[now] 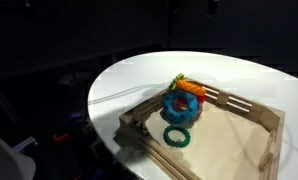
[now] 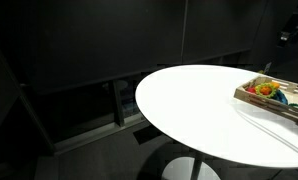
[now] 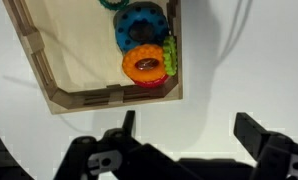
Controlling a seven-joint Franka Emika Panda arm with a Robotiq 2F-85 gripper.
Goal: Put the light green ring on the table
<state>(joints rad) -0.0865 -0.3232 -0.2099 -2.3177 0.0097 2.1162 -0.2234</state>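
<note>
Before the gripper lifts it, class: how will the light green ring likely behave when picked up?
The light green ring looks like moulded plastic, so probably stiff and light. It sits squeezed between the orange ring and the wall of the wooden tray, so it may snag, then roll once freed. Its ridged-looking edge should help the open gripper hold it.

The light green ring [image 3: 169,52] on edge inside tray [image 3: 109,98]; round white table [image 1: 129,75] underneath.

Round white-topped table [image 1: 189,65] carries one light wooden slatted tray [image 1: 229,135], set near the table's edge. A thin cable's shadow lies across the white top, beside the tray.
</note>
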